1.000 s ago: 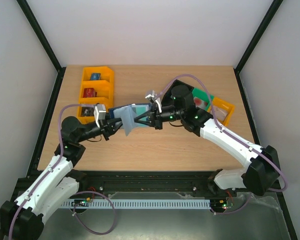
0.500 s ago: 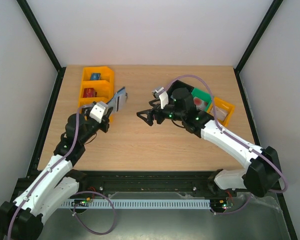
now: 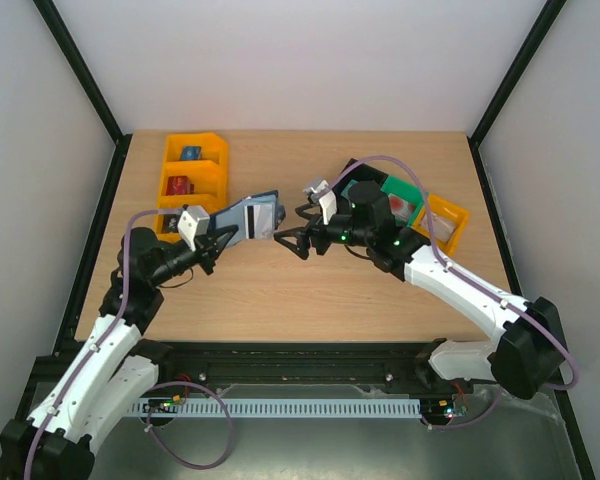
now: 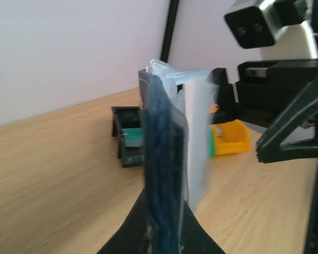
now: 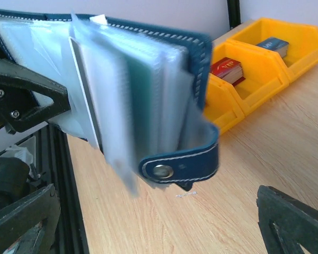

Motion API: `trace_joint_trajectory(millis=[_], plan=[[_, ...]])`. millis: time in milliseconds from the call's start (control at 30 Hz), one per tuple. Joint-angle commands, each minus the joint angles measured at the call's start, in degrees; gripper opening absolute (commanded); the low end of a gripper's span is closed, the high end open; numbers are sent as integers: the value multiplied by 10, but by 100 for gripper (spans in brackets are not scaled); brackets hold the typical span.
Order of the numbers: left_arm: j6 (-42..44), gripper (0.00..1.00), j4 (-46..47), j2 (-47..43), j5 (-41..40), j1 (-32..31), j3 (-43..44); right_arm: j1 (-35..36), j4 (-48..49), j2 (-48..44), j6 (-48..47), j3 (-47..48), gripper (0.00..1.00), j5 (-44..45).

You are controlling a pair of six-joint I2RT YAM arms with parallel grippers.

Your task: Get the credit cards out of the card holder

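The step in hand, as I judge it, is reaching in to grasp a card. The right hand (image 3: 292, 241), fingers spread wide and holding nothing, faces the fanned side of the card holder (image 3: 252, 216). The left hand (image 3: 221, 235) is pressed tight on the holder's edge nearest its own wrist and holds it raised above the counter (image 3: 310, 295), just ahead of the right hand's fingertips and apart from them. To do this well, the right hand should probably come in level with one card's free edge and close on that card alone, not on a bundle of sleeves. It should then draw straight out along the pocket while the left hand holds firm; a skewed pull would likely drag the sleeve or twist the holder in its grip. The closing tab (image 5: 183, 164) dangles below the holder, towards the right hand, and could catch a finger. The holder is dark navy with pale stitching, its clear plastic sleeves (image 5: 26, 47) splayed like pages. The credit cards (image 5: 140, 95), pale grey to teal, sit inside them, none yet out. The leaves are too blurred to count the cards.
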Motion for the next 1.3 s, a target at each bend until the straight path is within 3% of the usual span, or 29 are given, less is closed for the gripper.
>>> trace_joint_trajectory(millis=[0, 667, 967, 1033, 1200, 1267], plan=[[-59, 2, 65, -10, 109, 8, 6, 1, 0, -15, -26, -6, 99, -36], [-97, 2, 102, -16, 192, 11, -2, -12, -28, -45, -76, -12, 100, -157], [-99, 2, 110, -15, 220, 11, -5, -18, -30, -47, -85, -4, 90, -162], [-93, 2, 110, -16, 231, 11, -6, -19, -27, -48, -86, -3, 86, -162], [-91, 2, 110, -15, 233, 11, -7, -20, 3, -36, -60, 0, 52, -188], [-93, 2, 109, -14, 231, 11, -9, -20, 9, -25, -49, 2, 47, -207]])
